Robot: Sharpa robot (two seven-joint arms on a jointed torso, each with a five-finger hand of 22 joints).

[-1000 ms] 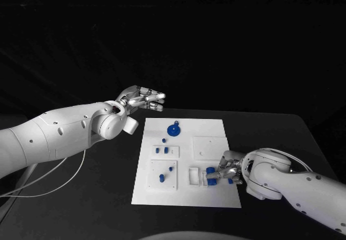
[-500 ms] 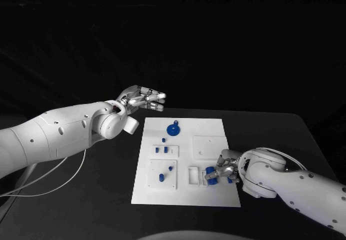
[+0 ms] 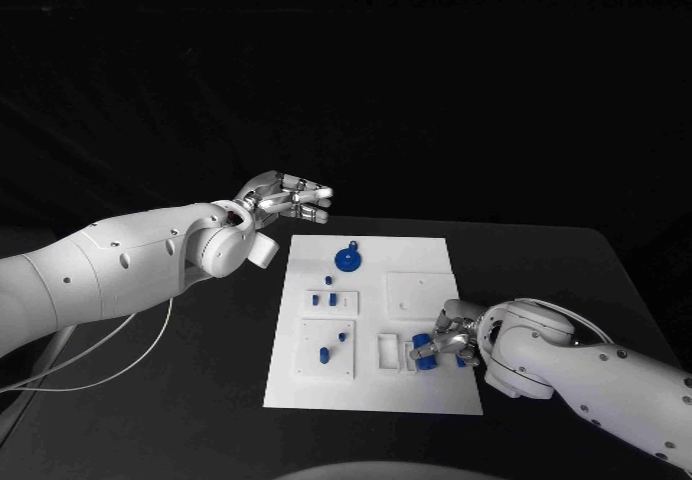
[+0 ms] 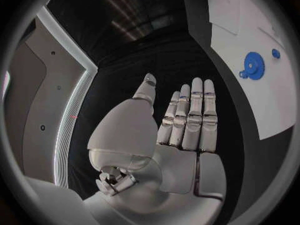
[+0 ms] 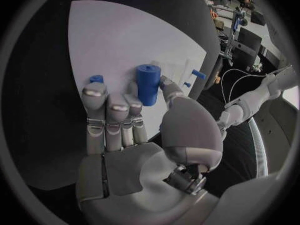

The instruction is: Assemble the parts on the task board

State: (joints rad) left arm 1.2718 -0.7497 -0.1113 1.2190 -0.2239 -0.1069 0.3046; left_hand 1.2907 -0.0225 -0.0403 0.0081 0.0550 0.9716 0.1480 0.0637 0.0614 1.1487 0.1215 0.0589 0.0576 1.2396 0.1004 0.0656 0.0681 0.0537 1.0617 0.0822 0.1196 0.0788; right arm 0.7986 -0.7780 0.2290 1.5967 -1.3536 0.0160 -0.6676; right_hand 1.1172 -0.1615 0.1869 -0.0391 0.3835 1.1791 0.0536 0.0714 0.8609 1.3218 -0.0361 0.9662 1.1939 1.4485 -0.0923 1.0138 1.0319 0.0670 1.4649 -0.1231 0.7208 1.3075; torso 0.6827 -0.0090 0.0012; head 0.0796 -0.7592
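Gripping a blue cylinder part [image 5: 148, 84] between thumb and fingers [image 5: 107, 110], right hand [image 3: 450, 340] hovers at task board [image 3: 433, 250] near edge — likely just grasped the part | left hand [image 3: 284, 198] empty, fingers straight together, parked off-board — clear.

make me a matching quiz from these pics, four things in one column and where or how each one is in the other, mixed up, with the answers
Things
1. left hand
2. right hand
3. blue gear
4. blue cylinder

Place or state
A. lies on the far part of the task board
B. held between thumb and fingers
C. off the board's far left corner, fingers straight, holding nothing
D. over the board's near right part, gripping a part

Pairs: 1-C, 2-D, 3-A, 4-B
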